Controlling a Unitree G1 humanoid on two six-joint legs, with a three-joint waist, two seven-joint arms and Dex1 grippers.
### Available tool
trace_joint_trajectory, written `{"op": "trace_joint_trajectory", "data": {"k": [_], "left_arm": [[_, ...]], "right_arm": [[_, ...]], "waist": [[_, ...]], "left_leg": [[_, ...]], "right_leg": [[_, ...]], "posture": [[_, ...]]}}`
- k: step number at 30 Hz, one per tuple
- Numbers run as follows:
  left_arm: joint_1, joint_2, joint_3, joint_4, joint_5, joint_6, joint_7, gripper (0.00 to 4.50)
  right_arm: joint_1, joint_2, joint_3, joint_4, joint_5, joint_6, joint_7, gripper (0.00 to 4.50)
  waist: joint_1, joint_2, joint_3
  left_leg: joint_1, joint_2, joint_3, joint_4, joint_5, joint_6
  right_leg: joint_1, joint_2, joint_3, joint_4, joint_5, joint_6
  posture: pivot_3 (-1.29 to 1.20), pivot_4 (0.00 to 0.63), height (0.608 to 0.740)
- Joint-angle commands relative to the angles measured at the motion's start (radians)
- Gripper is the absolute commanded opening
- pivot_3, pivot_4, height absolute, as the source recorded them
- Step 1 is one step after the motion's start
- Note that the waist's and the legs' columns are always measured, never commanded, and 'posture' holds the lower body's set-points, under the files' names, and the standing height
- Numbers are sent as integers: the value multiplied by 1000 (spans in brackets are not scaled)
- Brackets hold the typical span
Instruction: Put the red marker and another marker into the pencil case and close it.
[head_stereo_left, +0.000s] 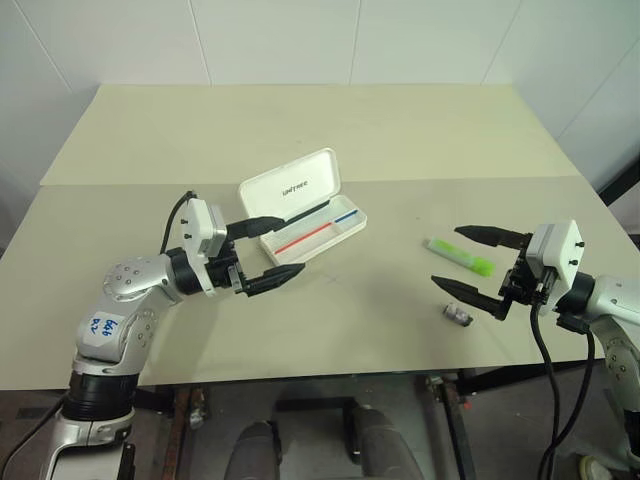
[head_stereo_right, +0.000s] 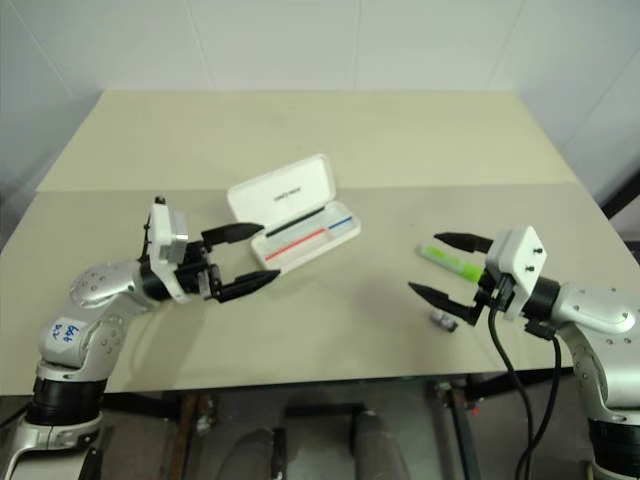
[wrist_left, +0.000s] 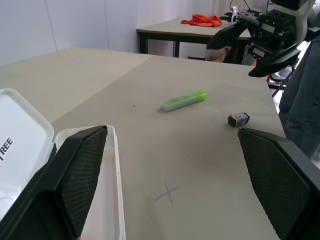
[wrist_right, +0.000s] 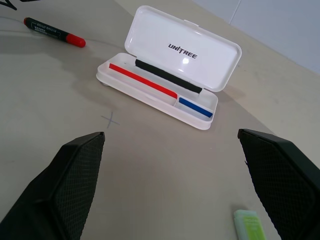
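From the head cameras the pencil case (head_stereo_left: 300, 207) lies open near the middle of the table (head_stereo_left: 400, 130), lid tipped back, red and blue stripes showing in its tray, nothing yet in it. The left gripper (head_stereo_left: 268, 253) hovers just beside the case's near-left corner, jaws spread wide and empty; the right gripper (head_stereo_left: 474, 265) hangs over the table's right side, likewise spread and empty, with the green highlighter (head_stereo_left: 459, 256) lying flat between its fingers' reach and a small grey stub (head_stereo_left: 457, 314) just beneath. The left wrist view looks across the table past the case's rim (wrist_left: 112, 165) to the highlighter, pale body with a brighter green cap, the stub near it, and a faint pencilled cross (wrist_left: 168, 192) on the surface. The right wrist view shows the case's lid with its dark lettering and, well apart beyond the case, the red marker (wrist_right: 54, 32), a dark barrel with a red end, lying loose on the table. The risks, as I judge them: the right gripper may close on the stub instead of the highlighter, since they sit close; the flat highlighter may skid away under a shallow pinch; and the left gripper, so near the light case, could nudge it or knock the lid shut while turning toward the marker
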Motion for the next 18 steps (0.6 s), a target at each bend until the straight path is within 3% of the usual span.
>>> {"op": "trace_joint_trajectory", "data": {"k": [1,10,15,18], "left_arm": [[5,24,19,-44,-4,-3,-5,4464],[52,35,31,-72,23,7,55,4464],[96,53,24,-90,84,7,104,4464],[119,43,2,-77,142,1,153,3873]], "right_arm": [[-34,-7,10,-29,24,10,2,4500],[-105,18,72,-81,77,70,-10,4500],[-223,71,150,-70,89,81,-4,4500],[-253,110,185,-67,78,73,-21,4500]], "waist": [[0,0,0],[0,0,0],[-5,0,0],[-2,0,0]], "left_leg": [[0,0,0,0,0,0],[1,0,0,0,0,0],[1,0,0,0,0,0],[2,1,0,-1,0,0]], "right_leg": [[0,0,0,0,0,0],[-1,0,0,3,0,-1],[-1,0,0,4,0,-1],[-1,1,0,5,-1,-2]], "posture": [[0,150,740],[0,150,740],[0,150,740],[0,150,740]]}}
